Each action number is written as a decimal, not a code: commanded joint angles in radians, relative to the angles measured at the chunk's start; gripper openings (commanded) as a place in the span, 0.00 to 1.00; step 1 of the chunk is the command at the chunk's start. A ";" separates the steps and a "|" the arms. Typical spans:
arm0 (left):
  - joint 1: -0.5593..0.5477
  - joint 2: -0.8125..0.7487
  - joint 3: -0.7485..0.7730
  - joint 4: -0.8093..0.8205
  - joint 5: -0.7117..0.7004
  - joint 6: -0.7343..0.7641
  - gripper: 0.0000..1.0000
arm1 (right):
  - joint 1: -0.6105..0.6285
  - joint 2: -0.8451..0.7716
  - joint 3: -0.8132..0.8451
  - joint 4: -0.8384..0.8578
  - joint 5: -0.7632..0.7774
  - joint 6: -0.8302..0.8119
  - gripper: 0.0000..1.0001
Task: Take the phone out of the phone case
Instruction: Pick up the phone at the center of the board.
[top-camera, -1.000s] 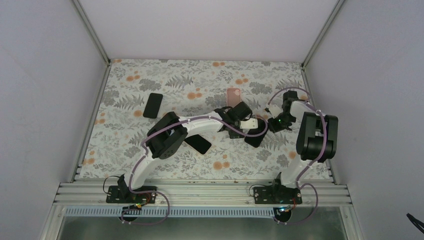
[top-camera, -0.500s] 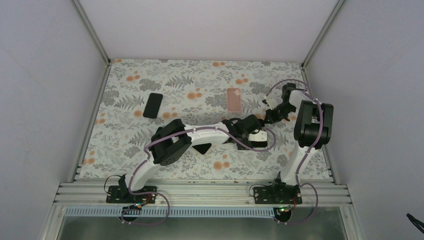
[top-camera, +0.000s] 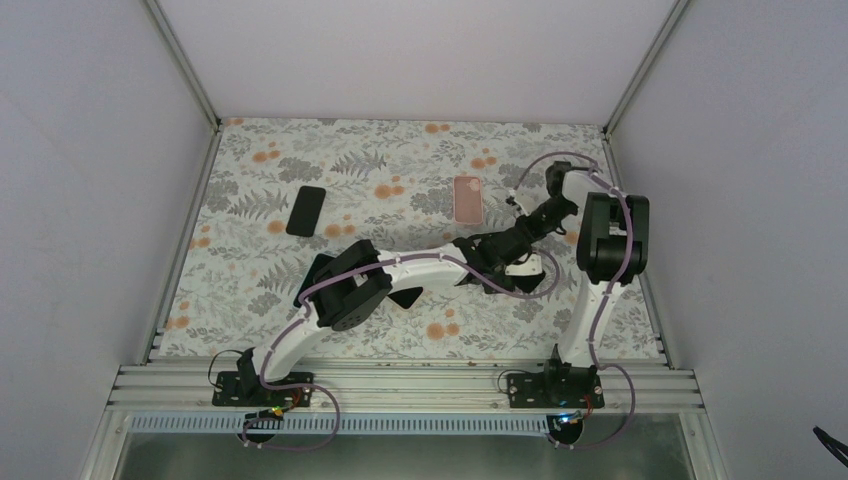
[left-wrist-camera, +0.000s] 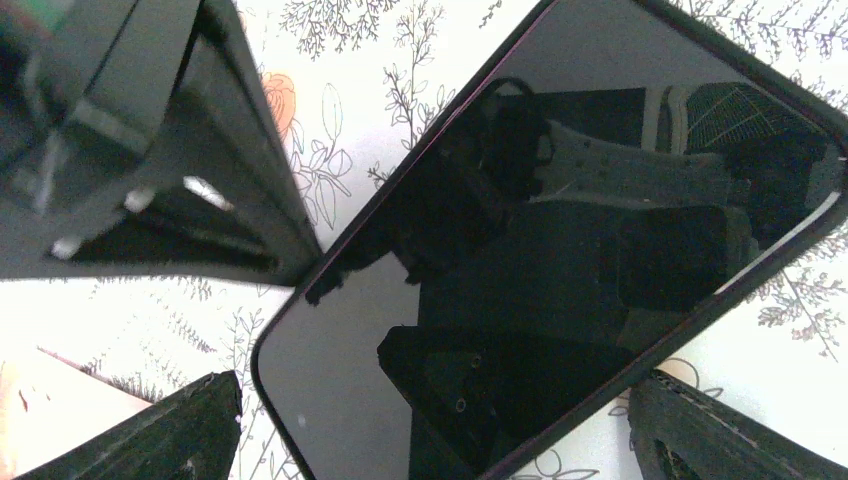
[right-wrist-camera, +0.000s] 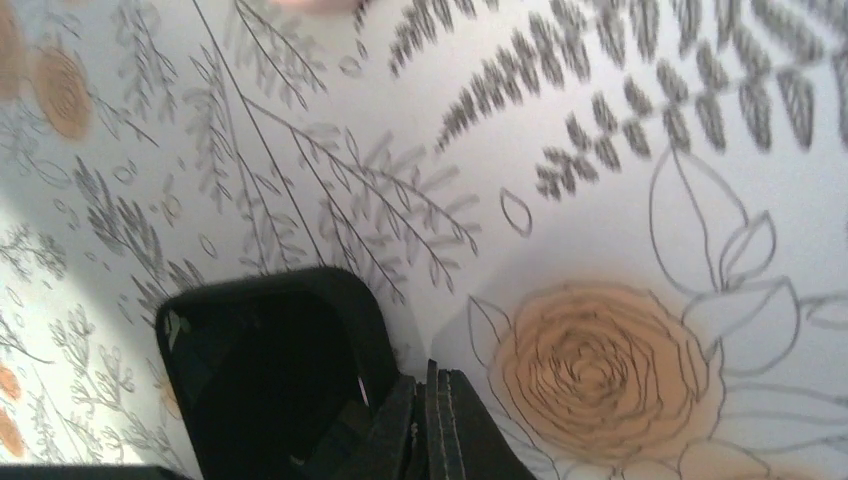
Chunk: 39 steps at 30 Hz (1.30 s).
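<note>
The left claw stands wide open, and the phone lies face up and slantwise on the flowered cloth between its fingers. The right claw is pinched shut and holds nothing. Its tip touches the dark phone case at a corner, just left of the tip.
</note>
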<state>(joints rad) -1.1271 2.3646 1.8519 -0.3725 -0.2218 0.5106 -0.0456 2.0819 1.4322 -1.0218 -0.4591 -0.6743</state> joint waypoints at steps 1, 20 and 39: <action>-0.009 0.008 -0.004 -0.042 0.026 -0.001 0.95 | 0.004 0.000 0.083 0.004 -0.005 0.074 0.04; 0.155 -0.498 -0.455 -0.211 0.264 0.173 1.00 | 0.001 -0.628 -0.453 0.177 0.154 -0.216 1.00; 0.358 -0.477 -0.377 -0.321 0.379 0.097 1.00 | 0.023 -0.594 -0.586 0.310 0.158 -0.315 1.00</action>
<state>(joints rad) -0.7715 1.8782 1.4776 -0.6792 0.1421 0.6201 -0.0273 1.4544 0.8505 -0.7517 -0.2829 -0.9619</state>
